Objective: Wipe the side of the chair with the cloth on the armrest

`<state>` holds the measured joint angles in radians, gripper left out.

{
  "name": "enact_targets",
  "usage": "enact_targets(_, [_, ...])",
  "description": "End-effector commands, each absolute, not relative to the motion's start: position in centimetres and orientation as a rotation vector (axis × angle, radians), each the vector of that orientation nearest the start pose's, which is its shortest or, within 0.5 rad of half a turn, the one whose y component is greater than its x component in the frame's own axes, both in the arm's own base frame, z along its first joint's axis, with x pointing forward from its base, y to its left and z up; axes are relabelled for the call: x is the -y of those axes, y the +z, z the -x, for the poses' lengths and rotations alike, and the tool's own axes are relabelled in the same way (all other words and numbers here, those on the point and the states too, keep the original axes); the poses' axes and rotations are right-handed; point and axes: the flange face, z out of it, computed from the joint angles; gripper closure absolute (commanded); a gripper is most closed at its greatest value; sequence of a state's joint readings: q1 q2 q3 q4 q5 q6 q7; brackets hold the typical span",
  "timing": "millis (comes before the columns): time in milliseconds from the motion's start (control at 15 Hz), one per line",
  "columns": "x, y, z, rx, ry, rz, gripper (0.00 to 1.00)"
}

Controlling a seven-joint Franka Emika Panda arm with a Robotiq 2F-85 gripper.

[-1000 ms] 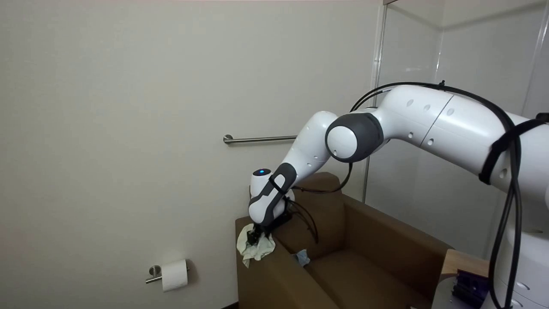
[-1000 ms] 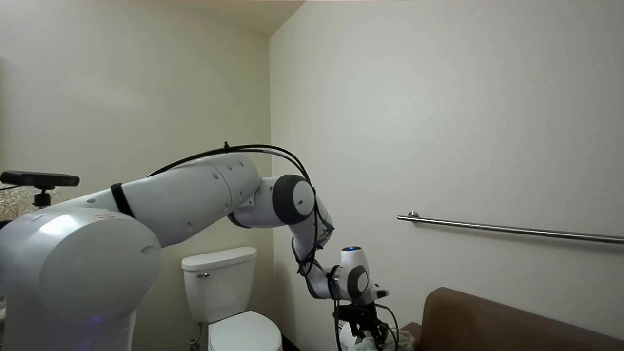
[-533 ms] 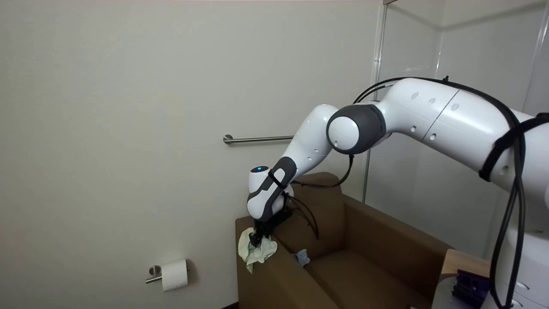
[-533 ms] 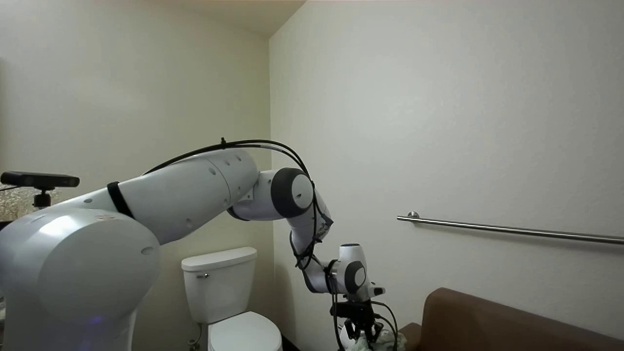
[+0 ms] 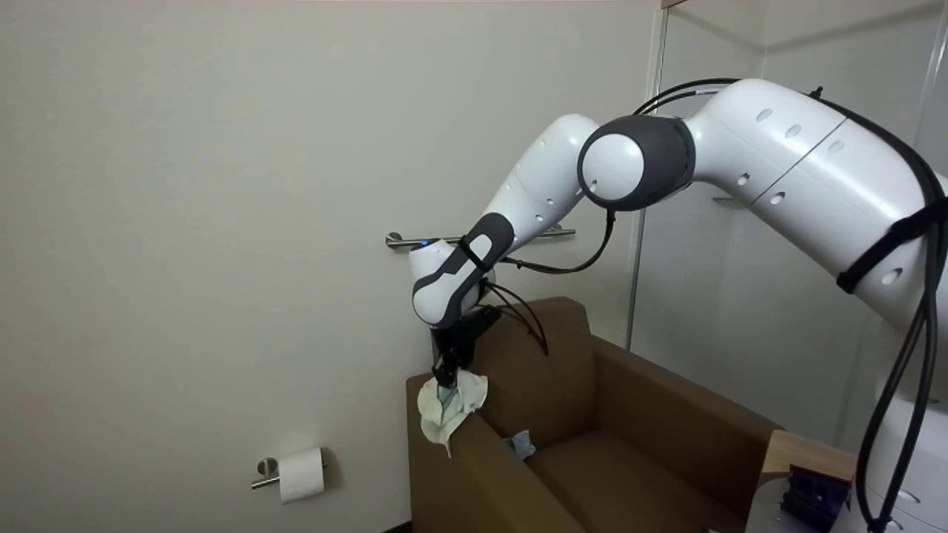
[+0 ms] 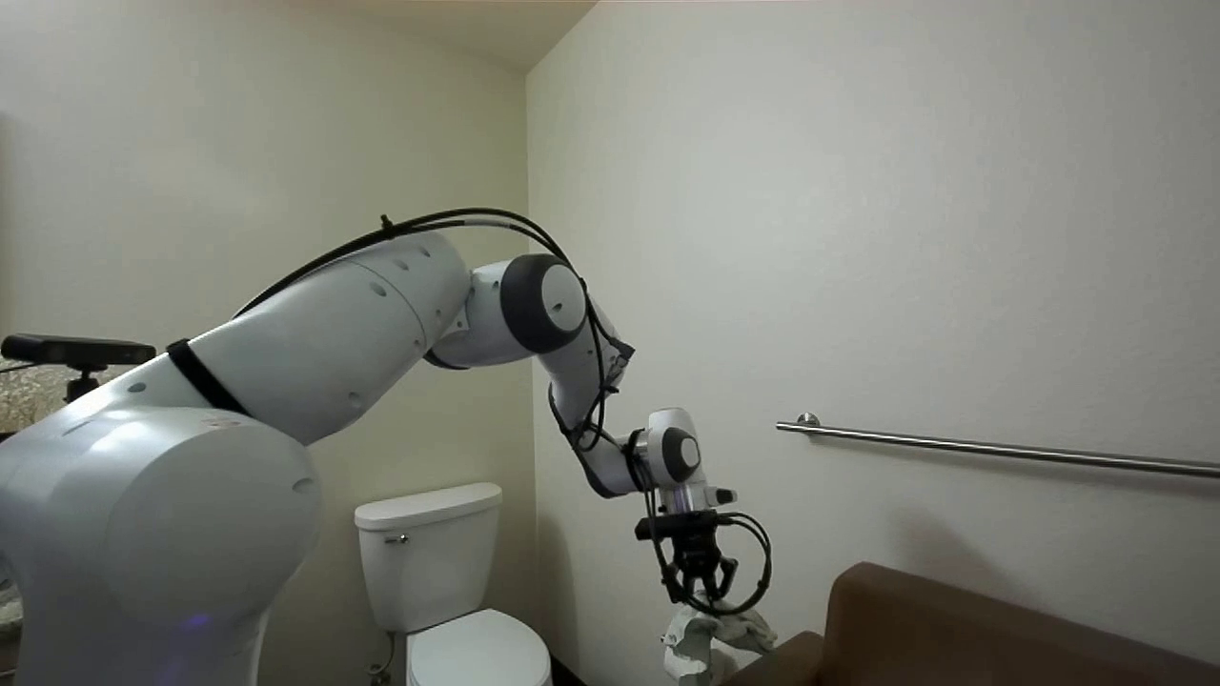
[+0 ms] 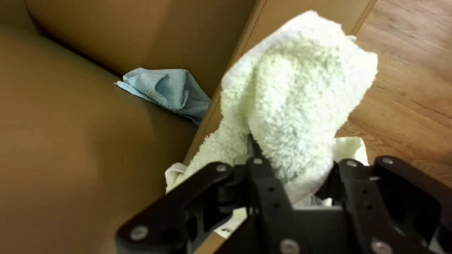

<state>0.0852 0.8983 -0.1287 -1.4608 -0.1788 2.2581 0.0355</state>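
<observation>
The pale greenish-white cloth (image 5: pixel 449 407) hangs bunched from my gripper (image 5: pixel 446 380) at the back end of the brown chair's armrest (image 5: pixel 489 474). It also shows in an exterior view (image 6: pixel 694 636) beside the brown chair (image 6: pixel 953 624). In the wrist view the fluffy cloth (image 7: pixel 303 84) fills the space between the fingers of my gripper (image 7: pixel 293 162) and hides the fingertips. The gripper points down and is shut on the cloth. The armrest top (image 7: pixel 279 17) lies below the cloth. I cannot tell whether the cloth's lower end touches the armrest.
A blue cloth (image 7: pixel 166 88) lies on the chair seat against the armrest's inner side. A metal bar (image 6: pixel 1001 450) is on the wall behind. A toilet paper roll (image 5: pixel 301 475) is on the wall. A toilet (image 6: pixel 477 648) stands in the corner. A small table (image 5: pixel 807 451) holds a purple object.
The arm and gripper have risen. The white cloth has come up with the gripper from lying over the armrest and now hangs from it. The blue cloth has not moved.
</observation>
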Motion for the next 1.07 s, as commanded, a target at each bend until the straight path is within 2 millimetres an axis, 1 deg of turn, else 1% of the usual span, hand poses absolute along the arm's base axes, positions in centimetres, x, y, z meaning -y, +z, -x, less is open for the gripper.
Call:
enact_targets(0, [-1.1, 19.2, -69.4, 0.361, 0.344, 3.372, 0.90])
enact_targets(67, [-1.8, 20.3, -69.5, 0.414, 0.386, 3.358, 0.91])
enact_targets(133, [-2.1, 21.4, -69.8, 0.424, 0.424, 3.356, 0.91])
enact_targets(200, [-2.1, 19.3, -70.1, 0.329, 0.355, 3.364, 0.82])
enact_targets(333, [-3.0, 20.8, -70.2, 0.361, 0.387, 3.357, 0.82])
enact_targets(400, [-2.9, 21.0, -70.2, 0.364, 0.386, 3.357, 0.82])
enact_targets(467, [-2.8, 20.9, -70.2, 0.363, 0.388, 3.357, 0.92])
enact_targets(600, [-4.5, 19.4, -69.8, 0.444, 0.406, 3.354, 0.92])
enact_targets(733, [-6.3, 18.0, -70.0, 0.536, 0.376, 3.390, 0.92])
enact_targets(867, [-8.5, 16.4, -70.6, 0.685, 0.331, 3.451, 0.92])
enact_targets(1000, [-11.0, 14.0, -71.0, 0.873, 0.303, 3.495, 0.92])
